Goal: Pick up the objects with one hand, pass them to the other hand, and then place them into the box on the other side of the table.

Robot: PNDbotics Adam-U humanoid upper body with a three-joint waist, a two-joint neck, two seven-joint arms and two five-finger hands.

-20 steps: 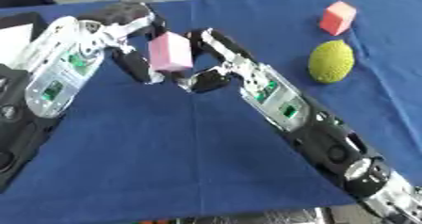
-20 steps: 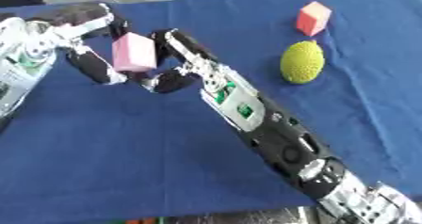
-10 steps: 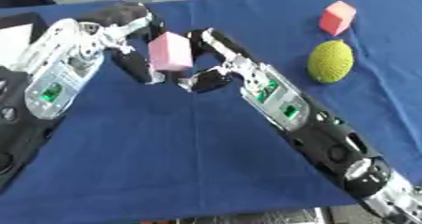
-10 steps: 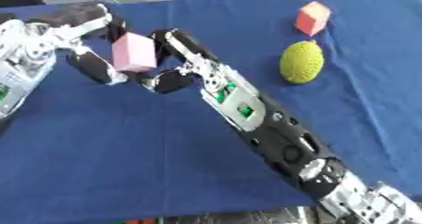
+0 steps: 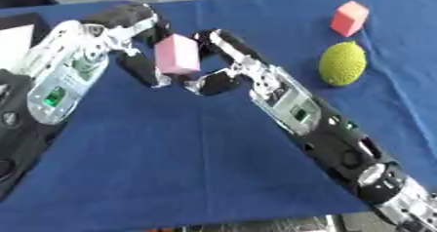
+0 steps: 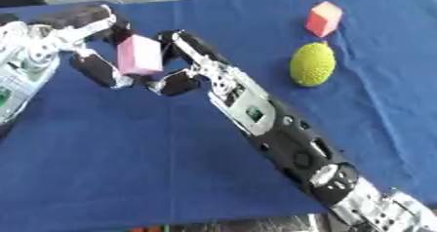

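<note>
Two hands meet over the blue counter [image 5: 170, 167], and you have the pink block [image 5: 177, 54] caught between them, up off the cloth at upper left of centre. Your left hand [image 5: 141, 41] comes in from the left edge with its fingers curled round the block's far and left sides; one dark finger hangs down just beside the block's lower left corner. Your right hand [image 5: 224, 60] reaches up from the lower right, its fingers bent round the block's right side and its thumb tucked under the lower edge, so both hands are closed on the same piece. The block stands a little tilted, broad face toward the camera.

Well apart to the right, you can see a yellow-green bumpy fruit [image 5: 342, 64] lying on the cloth, and beyond it, near the far edge, an orange-red cube [image 5: 349, 18] sitting flat on one face, apart from the fruit. Neither hand touches those two.

Small green panels show on both forearms, but no lettering on them can be read. A white sheet [image 5: 15, 40] shows at the left edge behind your left arm; nothing legible on it either.
</note>
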